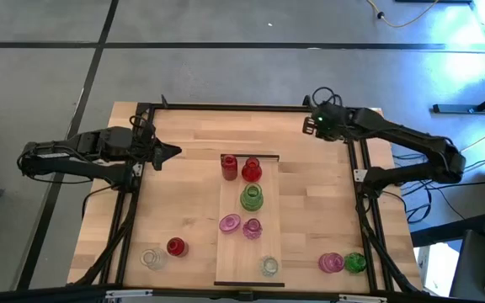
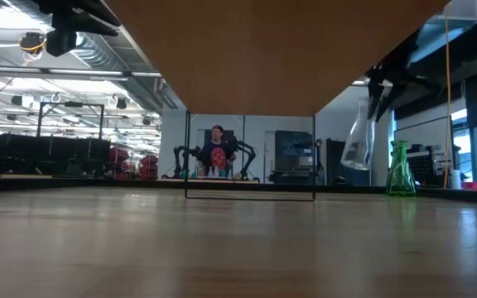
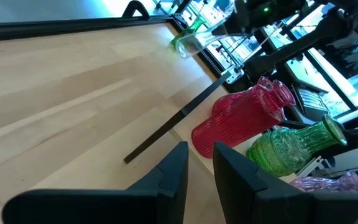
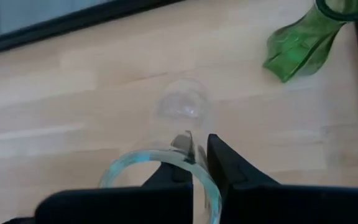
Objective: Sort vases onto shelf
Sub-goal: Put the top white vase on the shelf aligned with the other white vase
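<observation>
The pale shelf (image 1: 236, 252) lies mid-table with two red vases (image 1: 252, 171), a green one (image 1: 252, 198), two pink ones (image 1: 230, 223) and a clear one (image 1: 269, 266) standing on it. Near the table's far right corner my right gripper (image 4: 197, 146) is shut on a clear vase (image 2: 358, 141). A tall green vase (image 2: 400, 170) stands on its base close by. At the left edge my left gripper (image 3: 201, 165) hovers with a narrow gap between its fingers and nothing in it. My right gripper holds the clear vase by the rim of its mouth (image 4: 199, 177), one finger inside the opening and one outside. The fingers come from above, slanting down. The vase hangs below them, tilted, its base (image 2: 355, 165) clear of the table.
On the tabletop near the front edge stand a clear vase (image 1: 151, 258) and a red one (image 1: 176, 247) left of the shelf, a pink one (image 1: 331, 263) and a green one (image 1: 354, 263) right of it. A black frame (image 1: 226, 107) runs along the table's sides.
</observation>
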